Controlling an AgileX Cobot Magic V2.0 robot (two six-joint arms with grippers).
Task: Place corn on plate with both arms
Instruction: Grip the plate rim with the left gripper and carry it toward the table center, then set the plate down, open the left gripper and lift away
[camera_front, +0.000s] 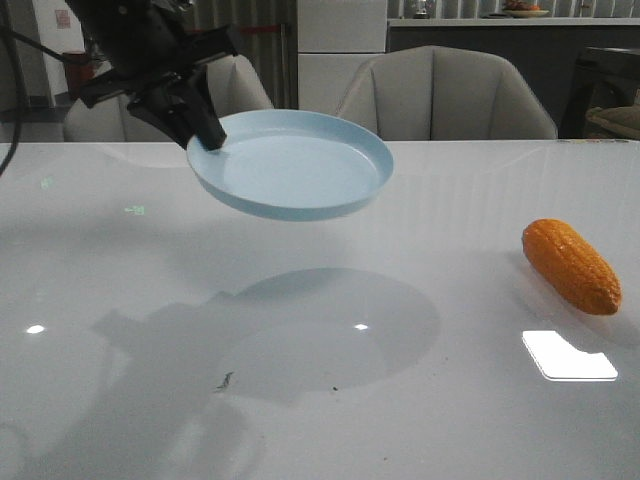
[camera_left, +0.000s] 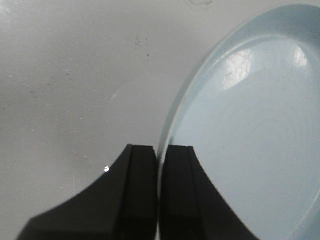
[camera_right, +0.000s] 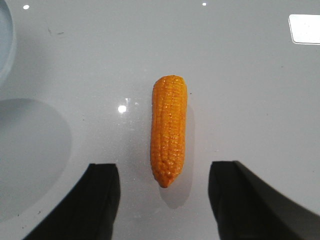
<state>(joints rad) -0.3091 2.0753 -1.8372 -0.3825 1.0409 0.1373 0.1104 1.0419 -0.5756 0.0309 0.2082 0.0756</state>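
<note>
The pale blue plate (camera_front: 300, 160) hangs tilted above the white table, held at its left rim by my left gripper (camera_front: 207, 135). In the left wrist view the left gripper (camera_left: 160, 165) is shut on the plate (camera_left: 250, 125) with the rim pinched between the fingers. The orange corn (camera_front: 570, 266) lies on the table at the right. In the right wrist view the corn (camera_right: 169, 131) lies lengthwise, its tapered end pointing between the fingers of my right gripper (camera_right: 165, 175). That gripper is open and above the table, touching nothing. The right arm is out of the front view.
The plate's shadow (camera_front: 330, 330) falls on the white table (camera_front: 120, 300) below it. Beige chairs (camera_front: 445, 95) stand behind the table's far edge. A bright light reflection (camera_front: 568, 357) lies near the corn. The plate's edge (camera_right: 4, 45) shows at a corner of the right wrist view.
</note>
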